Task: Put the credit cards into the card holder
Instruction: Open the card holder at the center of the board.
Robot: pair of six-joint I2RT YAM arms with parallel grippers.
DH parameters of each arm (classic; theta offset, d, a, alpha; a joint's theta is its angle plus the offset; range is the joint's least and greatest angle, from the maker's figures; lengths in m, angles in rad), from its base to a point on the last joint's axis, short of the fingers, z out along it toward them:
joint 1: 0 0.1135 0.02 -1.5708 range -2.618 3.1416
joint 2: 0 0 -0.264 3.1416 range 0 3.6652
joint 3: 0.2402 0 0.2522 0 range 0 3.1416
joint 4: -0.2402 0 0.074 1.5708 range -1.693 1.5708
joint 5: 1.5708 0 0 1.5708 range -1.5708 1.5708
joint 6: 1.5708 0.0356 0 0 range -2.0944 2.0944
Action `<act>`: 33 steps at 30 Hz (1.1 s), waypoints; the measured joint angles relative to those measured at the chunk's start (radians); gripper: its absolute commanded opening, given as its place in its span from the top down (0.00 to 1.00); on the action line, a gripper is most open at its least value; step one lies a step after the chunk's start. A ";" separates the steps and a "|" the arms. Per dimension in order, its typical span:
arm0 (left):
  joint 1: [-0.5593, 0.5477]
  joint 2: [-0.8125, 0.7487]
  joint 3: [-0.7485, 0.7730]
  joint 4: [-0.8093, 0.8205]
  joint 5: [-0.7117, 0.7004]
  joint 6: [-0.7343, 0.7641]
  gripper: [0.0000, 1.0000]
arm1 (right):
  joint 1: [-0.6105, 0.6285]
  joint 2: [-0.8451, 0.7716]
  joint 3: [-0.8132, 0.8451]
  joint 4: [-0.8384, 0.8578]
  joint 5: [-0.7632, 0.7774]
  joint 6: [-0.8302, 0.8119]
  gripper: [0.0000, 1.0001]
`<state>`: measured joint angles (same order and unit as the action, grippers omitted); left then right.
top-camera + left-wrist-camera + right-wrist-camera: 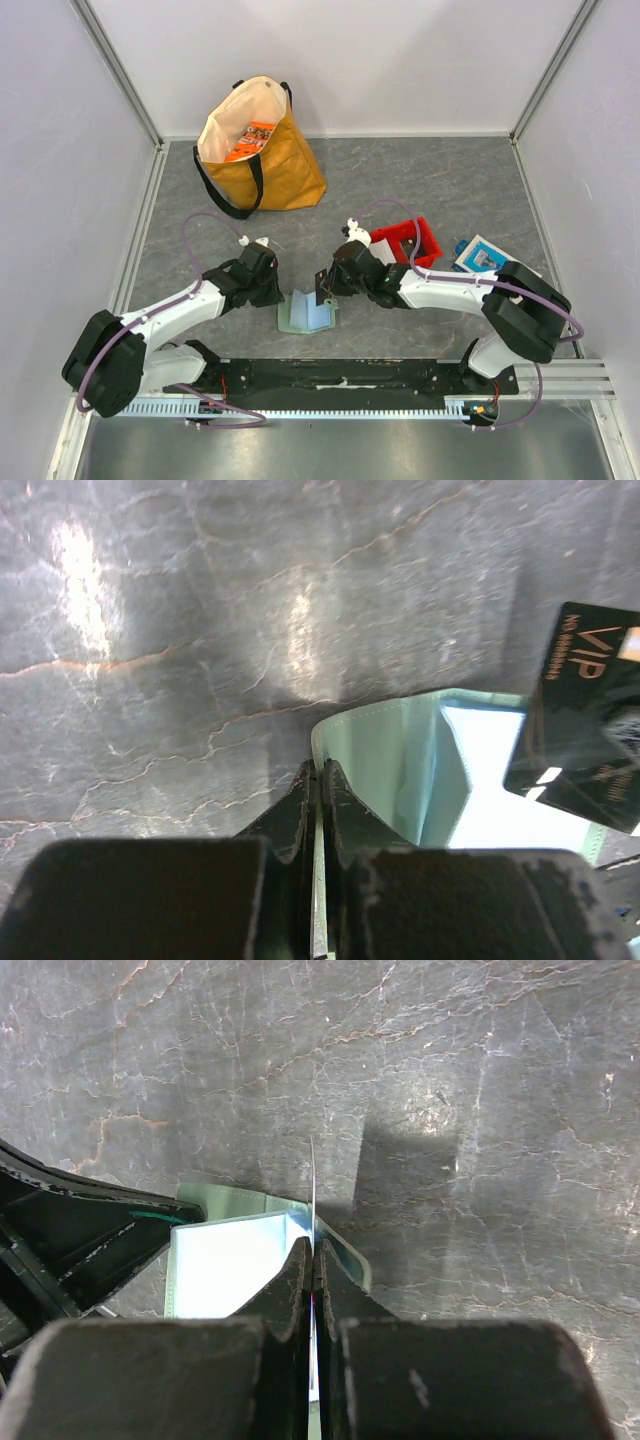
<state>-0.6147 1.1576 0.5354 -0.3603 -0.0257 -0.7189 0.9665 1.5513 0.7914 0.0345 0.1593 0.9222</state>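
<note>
The pale-green card holder [305, 314] stands open in a V on the grey table between my two grippers. My left gripper [279, 296] is shut on its left flap; in the left wrist view the flap's edge [322, 745] runs between the closed jaws [318, 768]. My right gripper [326, 287] is shut on a dark credit card [321, 290] with gold "VIP" lettering [585, 720] and holds it upright over the holder's right half. In the right wrist view the card [313, 1185] shows edge-on, sticking out past the jaws [314, 1245] above the holder's bright inside [225, 1265]. Another dark card lies in the red bin.
A tan tote bag [262, 150] with orange contents stands at the back left. A red bin [412, 240] and a blue-and-white printed box [480, 255] lie to the right behind my right arm. White walls enclose the table on three sides.
</note>
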 measured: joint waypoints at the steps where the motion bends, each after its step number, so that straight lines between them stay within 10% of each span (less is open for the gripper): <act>1: 0.000 0.006 -0.007 -0.005 0.000 -0.003 0.98 | 0.000 0.000 0.000 -0.003 -0.005 -0.002 1.00; 33: 0.000 0.000 -0.036 0.010 0.000 -0.036 0.98 | -0.014 -0.165 -0.100 -0.151 -0.085 0.022 1.00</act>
<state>-0.6147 1.1580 0.4992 -0.3504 -0.0257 -0.7547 0.9524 1.3865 0.6914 -0.1162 0.0738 0.9443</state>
